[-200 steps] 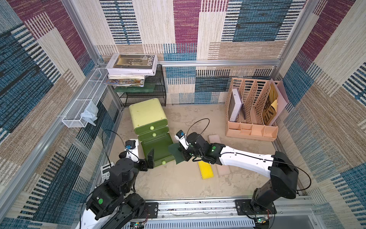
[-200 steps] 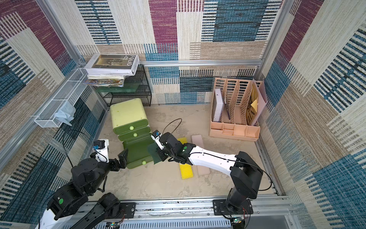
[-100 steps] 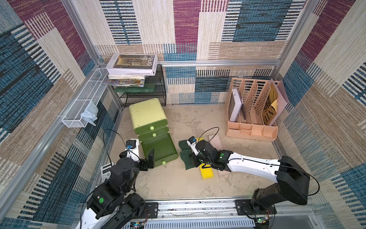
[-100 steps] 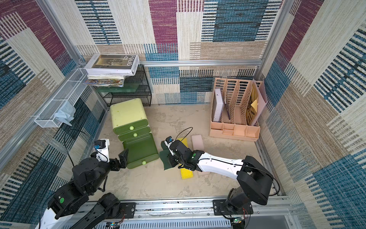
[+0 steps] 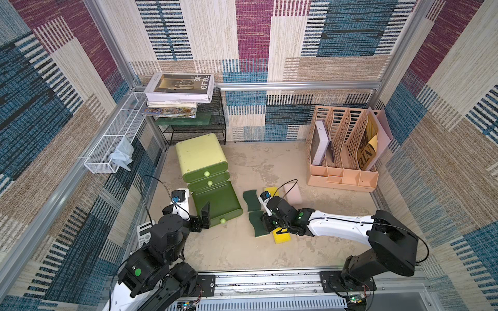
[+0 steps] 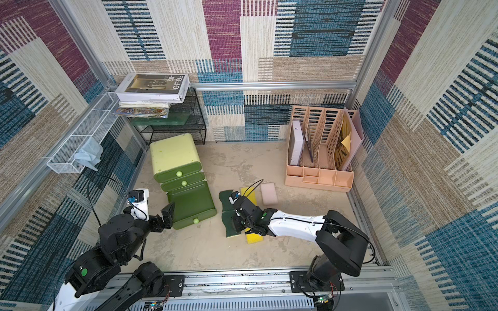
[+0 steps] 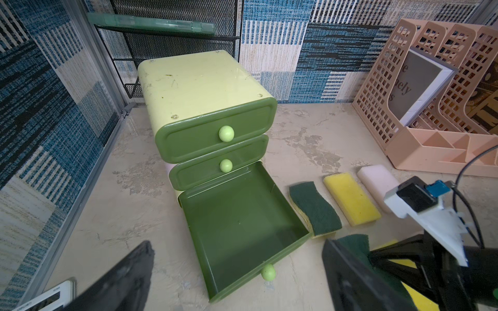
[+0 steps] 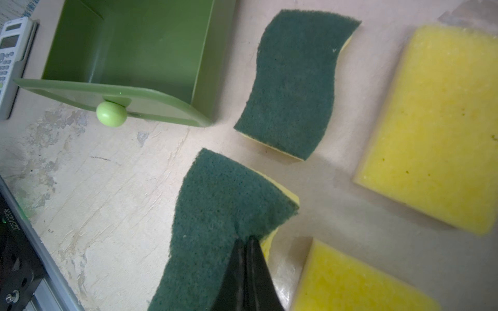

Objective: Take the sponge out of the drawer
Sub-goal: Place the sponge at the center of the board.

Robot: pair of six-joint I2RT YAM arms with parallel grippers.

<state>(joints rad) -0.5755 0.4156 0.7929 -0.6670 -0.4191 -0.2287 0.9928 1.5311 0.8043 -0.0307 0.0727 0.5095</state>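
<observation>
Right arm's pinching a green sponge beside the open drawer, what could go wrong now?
The right jaws pinch only an edge of the held sponge, so it could slip or twist. It is close beside a yellow sponge and may land on it. The open left jaws are still and well clear of it.

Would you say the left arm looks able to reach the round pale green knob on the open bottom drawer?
Probably yes: the left pincer is open well above that round pale green knob, nothing between them; the right pincer, shut on a green-topped sponge, is aside.
</observation>
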